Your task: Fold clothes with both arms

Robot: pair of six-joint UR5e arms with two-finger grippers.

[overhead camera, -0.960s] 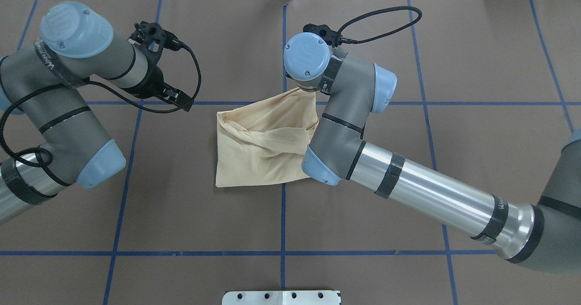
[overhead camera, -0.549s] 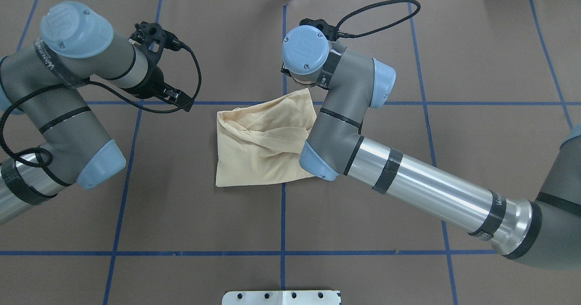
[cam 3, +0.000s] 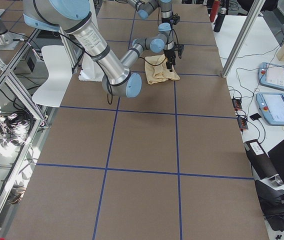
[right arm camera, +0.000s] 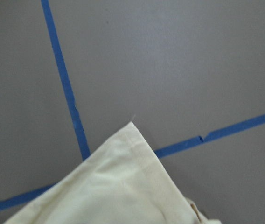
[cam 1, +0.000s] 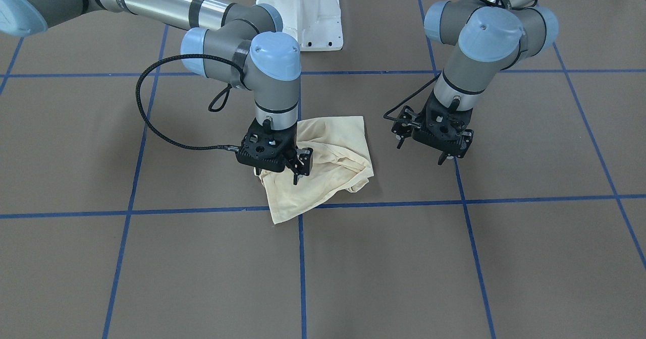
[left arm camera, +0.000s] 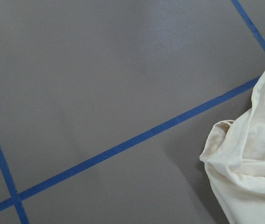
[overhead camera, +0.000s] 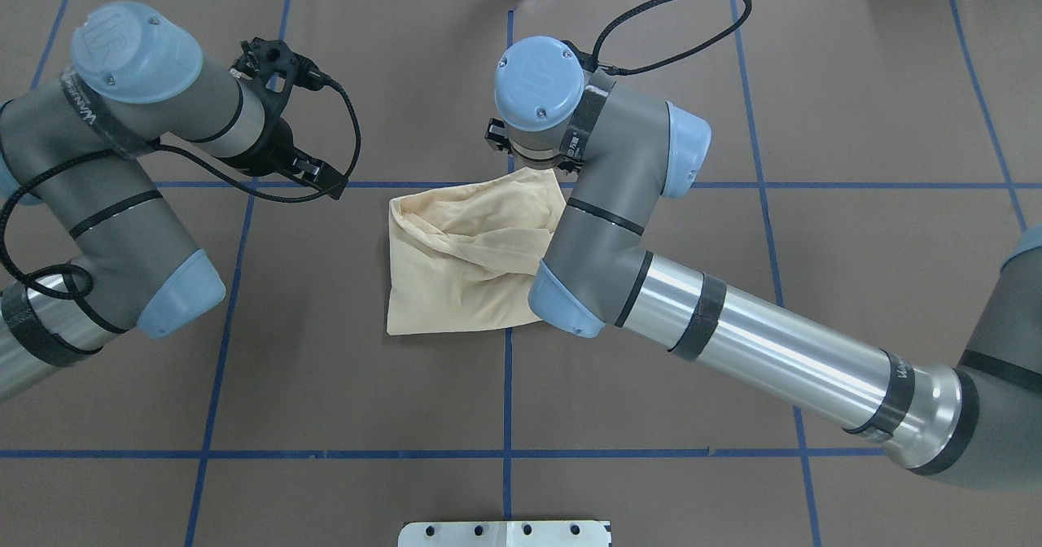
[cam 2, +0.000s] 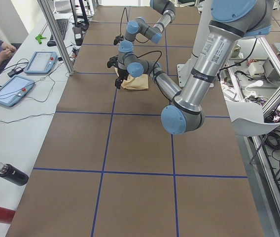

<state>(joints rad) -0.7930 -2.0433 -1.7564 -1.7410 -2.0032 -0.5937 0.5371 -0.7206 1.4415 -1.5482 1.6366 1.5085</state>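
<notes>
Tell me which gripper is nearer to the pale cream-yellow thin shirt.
Right. The right gripper hangs directly over the pale cream-yellow thin shirt, near its corner; the left gripper hovers off to the side over the brown table, clear of it.

The right arm (overhead camera: pixel 757 343) enters the overhead view from 4 o'clock and reaches long and low to the centre, its forearm nearly straight. Its wrist (overhead camera: pixel 539 85) bends at the end so that the right gripper (cam 1: pixel 299 170) points straight down, just toward 12 o'clock of centre, fingers parted and holding nothing. The left arm (overhead camera: pixel 114 205) comes in from 8 o'clock, folded sharply at the elbow. The left gripper (cam 1: pixel 452 153) hangs at 10 o'clock, angled downward, its fingers apart and empty.
</notes>
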